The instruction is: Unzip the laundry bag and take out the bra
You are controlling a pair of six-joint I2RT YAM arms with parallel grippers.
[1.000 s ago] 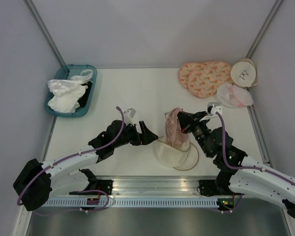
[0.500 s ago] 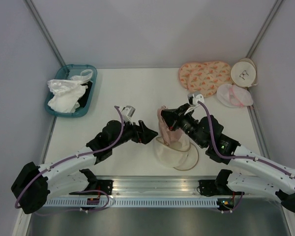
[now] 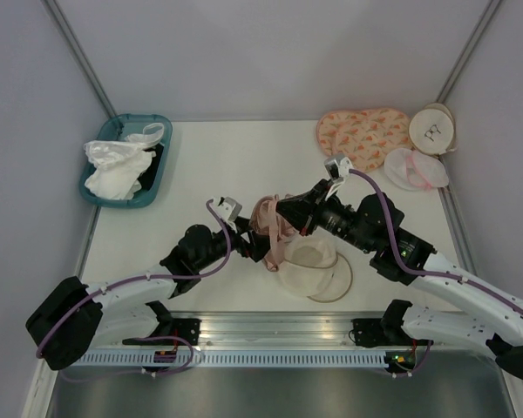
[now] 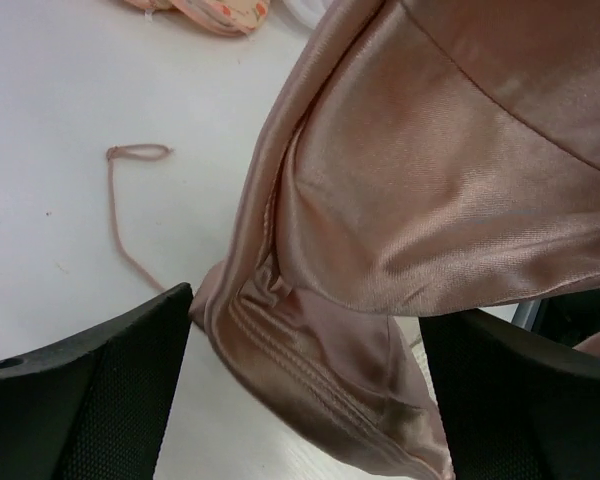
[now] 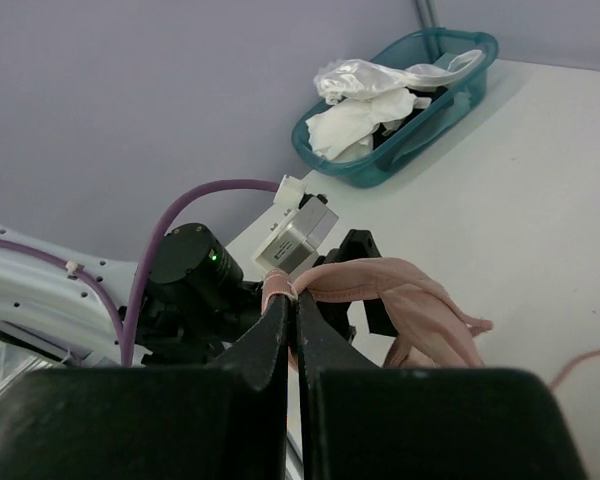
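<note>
Bra [image 3: 273, 228]: pinkish-beige, satin finish. Location: lifted out of the laundry bag [image 3: 322, 274], hanging in the air just beside its left edge, between the two grippers.

Laundry bag: lying on the table [image 3: 244, 165] near the arm bases, rim gaping open.

Right gripper [image 5: 292, 305]: fingers pressed together on a thin strap, carrying the garment.

Left gripper [image 3: 247, 245]: jaws wide apart, cup cloth hanging between them, nothing clamped.

Step, by your best reading: removal, nearly complete.

Next move calls for you to carry the bra well apart from the bag and set it down, or first close the left gripper on the cup.
</note>
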